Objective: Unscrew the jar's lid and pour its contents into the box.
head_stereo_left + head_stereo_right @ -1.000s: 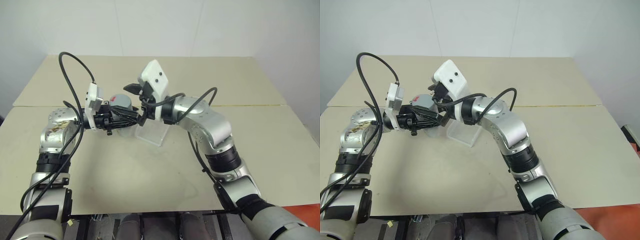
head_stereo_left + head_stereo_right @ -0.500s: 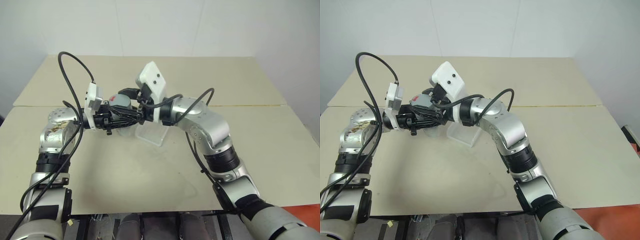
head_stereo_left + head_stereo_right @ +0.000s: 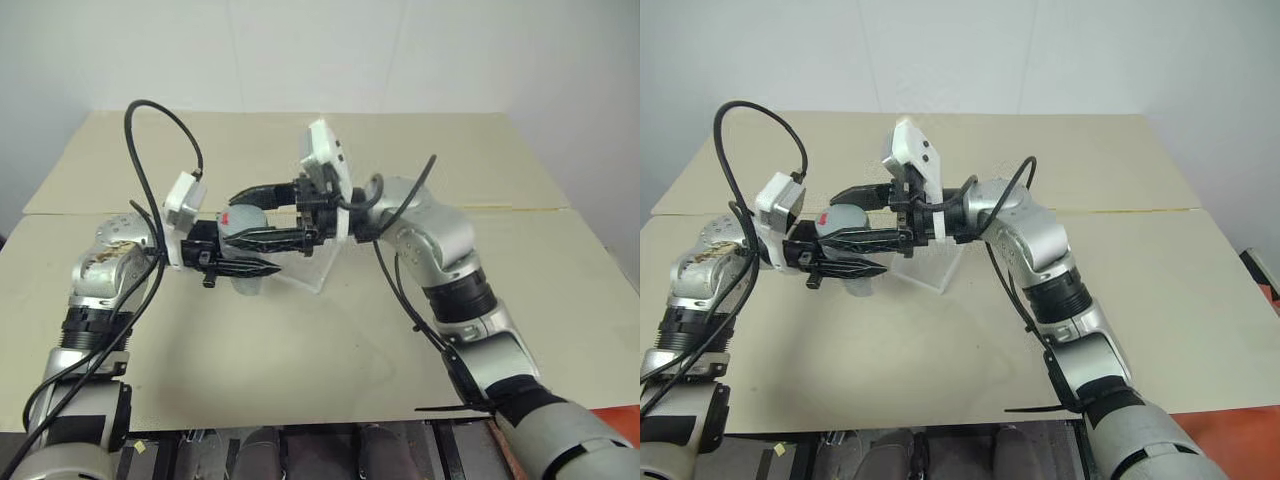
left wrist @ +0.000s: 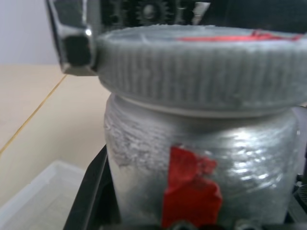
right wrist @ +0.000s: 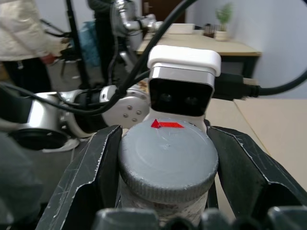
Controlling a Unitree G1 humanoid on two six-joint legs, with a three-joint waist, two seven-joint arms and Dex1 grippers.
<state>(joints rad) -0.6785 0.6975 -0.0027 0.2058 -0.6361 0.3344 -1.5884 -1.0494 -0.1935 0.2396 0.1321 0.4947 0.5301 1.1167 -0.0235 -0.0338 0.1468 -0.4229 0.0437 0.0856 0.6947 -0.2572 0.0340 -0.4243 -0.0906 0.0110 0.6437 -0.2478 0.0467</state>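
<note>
Above table (image 3: 300, 330) centre, L pincer (image 3: 262, 256) clamps jar (image 3: 243, 225), R pincer (image 3: 245, 215) grips lid (image 5: 168, 158), box (image 3: 315, 262) beside.

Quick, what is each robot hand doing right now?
Left gripper: shut on the jar.
Right gripper: shut on the lid, one finger on each side.

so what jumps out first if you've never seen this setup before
Both grippers meet over the middle of the table, sharing one small silvery jar with a red patch. The left gripper clamps its body while the right gripper's fingers close on the ribbed grey lid. Just behind and below sits the clear box.
</note>
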